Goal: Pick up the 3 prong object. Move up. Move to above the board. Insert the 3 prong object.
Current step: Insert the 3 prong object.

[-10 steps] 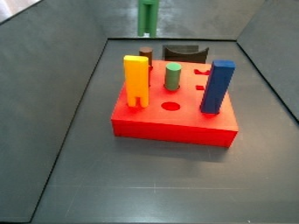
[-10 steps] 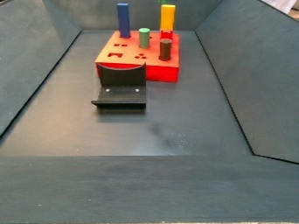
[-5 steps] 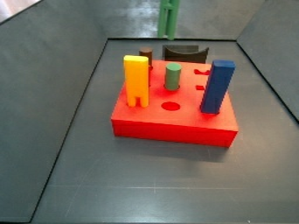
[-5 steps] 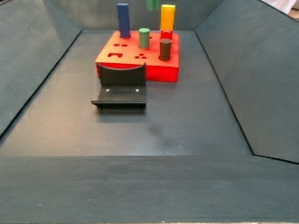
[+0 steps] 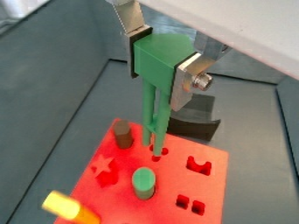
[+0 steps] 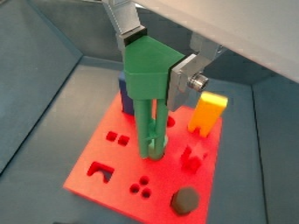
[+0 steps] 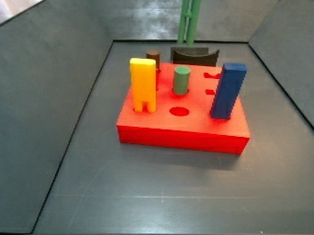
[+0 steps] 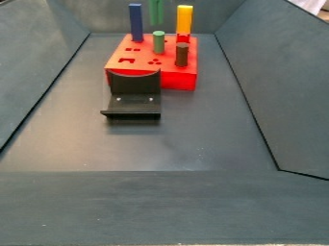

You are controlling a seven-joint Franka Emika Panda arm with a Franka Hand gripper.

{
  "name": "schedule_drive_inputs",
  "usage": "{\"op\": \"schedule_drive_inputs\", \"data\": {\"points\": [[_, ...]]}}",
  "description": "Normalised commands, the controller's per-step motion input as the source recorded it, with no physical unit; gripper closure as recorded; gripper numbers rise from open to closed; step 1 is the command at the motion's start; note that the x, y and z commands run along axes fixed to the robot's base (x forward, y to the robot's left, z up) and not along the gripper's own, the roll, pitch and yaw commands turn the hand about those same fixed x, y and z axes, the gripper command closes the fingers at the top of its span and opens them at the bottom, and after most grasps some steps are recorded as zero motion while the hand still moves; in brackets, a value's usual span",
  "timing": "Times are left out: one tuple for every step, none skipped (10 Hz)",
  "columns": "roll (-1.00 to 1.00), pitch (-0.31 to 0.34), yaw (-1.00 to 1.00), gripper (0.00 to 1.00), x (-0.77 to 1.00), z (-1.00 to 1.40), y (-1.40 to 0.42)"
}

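My gripper (image 5: 162,54) is shut on the 3 prong object (image 5: 155,96), a slender bright-green bar whose prongs hang down. It also shows between the silver fingers in a wrist view (image 6: 149,83). It hangs in the air above the board (image 5: 170,184), a thick red slab with holes. In both side views only the bar's lower part shows at the top edge (image 7: 190,20) (image 8: 157,12), over the board (image 7: 185,130) (image 8: 144,69). The gripper itself is out of the side views.
On the board stand a yellow block (image 7: 143,84), a short green cylinder (image 7: 182,80), a blue block (image 7: 229,90) and a small dark block (image 7: 152,60). The dark fixture (image 8: 133,101) stands on the floor beside the board. Grey walls ring the floor.
The green bar has moved sideways through the air, from over one side of the board to nearer its middle. The pieces on the board have not moved.
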Motion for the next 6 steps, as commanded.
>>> {"op": "schedule_drive_inputs", "data": {"points": [[-0.02, 0.000, -0.81, 1.00, 0.36, -0.20, 0.18], [-0.01, 0.000, -0.86, 1.00, 0.28, -0.22, 0.14], [-0.03, 0.000, -0.91, 1.00, 0.21, -0.24, 0.08], [-0.01, 0.000, -0.96, 1.00, 0.14, -0.28, 0.05], [0.00, 0.000, -0.97, 1.00, 0.10, -0.31, 0.05], [0.00, 0.000, -0.87, 1.00, 0.00, -0.35, 0.15]]}}
